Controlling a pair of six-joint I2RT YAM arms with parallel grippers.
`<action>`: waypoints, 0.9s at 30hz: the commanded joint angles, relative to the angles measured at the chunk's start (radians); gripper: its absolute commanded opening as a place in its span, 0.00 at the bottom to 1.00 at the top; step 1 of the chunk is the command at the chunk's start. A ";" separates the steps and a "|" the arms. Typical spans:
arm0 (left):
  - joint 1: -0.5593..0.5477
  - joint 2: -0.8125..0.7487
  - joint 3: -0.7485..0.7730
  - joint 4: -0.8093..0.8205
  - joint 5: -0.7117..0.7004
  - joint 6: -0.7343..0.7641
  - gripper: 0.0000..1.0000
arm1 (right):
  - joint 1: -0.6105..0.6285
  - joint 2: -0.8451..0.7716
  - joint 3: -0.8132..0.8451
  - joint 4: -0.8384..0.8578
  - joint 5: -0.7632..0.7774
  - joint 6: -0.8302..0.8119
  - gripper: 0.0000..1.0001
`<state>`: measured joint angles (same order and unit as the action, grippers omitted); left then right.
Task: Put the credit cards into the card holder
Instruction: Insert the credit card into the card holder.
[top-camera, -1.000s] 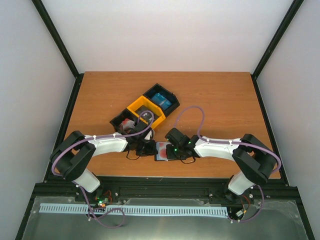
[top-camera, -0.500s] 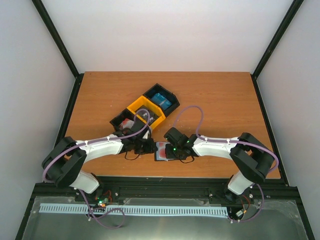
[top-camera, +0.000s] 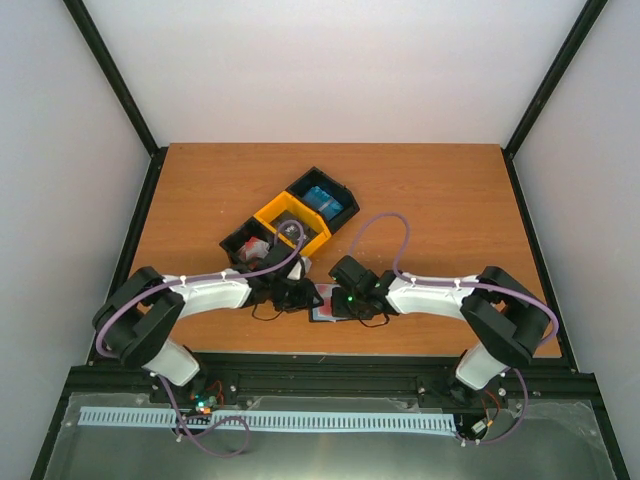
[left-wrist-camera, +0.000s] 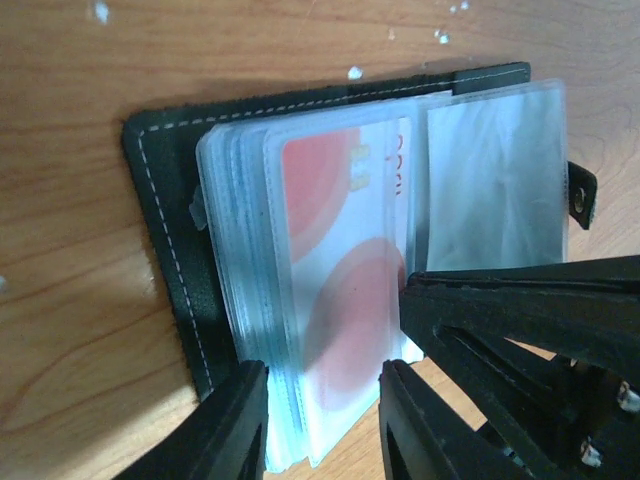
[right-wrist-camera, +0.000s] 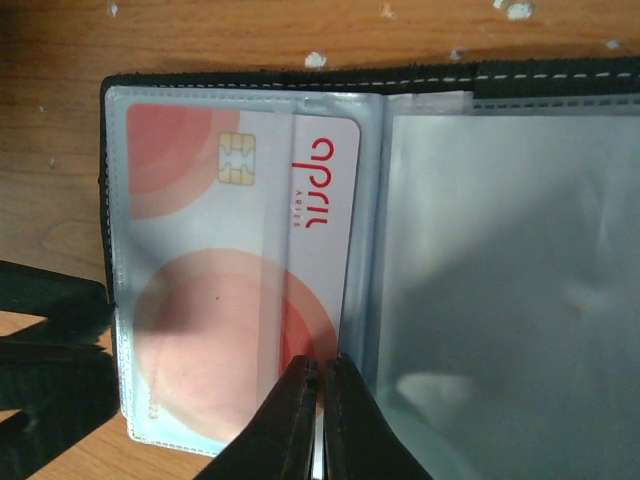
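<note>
Red-and-white card (right-wrist-camera: 320, 230) partly sleeved in card holder (left-wrist-camera: 165, 250), frame centre; right hand (right-wrist-camera: 318, 400) pinched on its edge; left hand (left-wrist-camera: 315, 420) spread astride sleeves, grip indeterminate; likely more cards in tray (top-camera: 270, 213).

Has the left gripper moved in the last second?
Yes. The left gripper has risen slightly and opened wider.

The top external camera looks steeply down from above and behind the arm bases (top-camera: 180, 365), which sit at the frame's bottom edge, and takes in the whole brown wooden table (top-camera: 440, 200). Both wrist cameras face down from very close onto one open black stitched card holder (left-wrist-camera: 160, 250) (right-wrist-camera: 300, 78), which nearly fills each frame. The overhead view shows it small at lower centre (top-camera: 322, 302).
</note>
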<state>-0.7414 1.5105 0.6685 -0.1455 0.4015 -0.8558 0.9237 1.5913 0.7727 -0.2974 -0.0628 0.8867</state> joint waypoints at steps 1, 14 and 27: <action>-0.008 0.037 0.021 0.042 0.051 0.001 0.31 | 0.010 0.033 -0.054 -0.017 -0.003 0.027 0.05; -0.009 0.067 0.044 0.033 0.060 0.008 0.21 | 0.010 0.031 -0.059 -0.008 -0.007 0.023 0.05; -0.009 0.016 0.014 -0.023 0.044 0.051 0.14 | 0.010 0.042 -0.056 0.004 -0.016 0.022 0.06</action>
<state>-0.7418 1.5322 0.6941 -0.1886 0.4057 -0.8276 0.9234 1.5833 0.7544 -0.2687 -0.0658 0.9028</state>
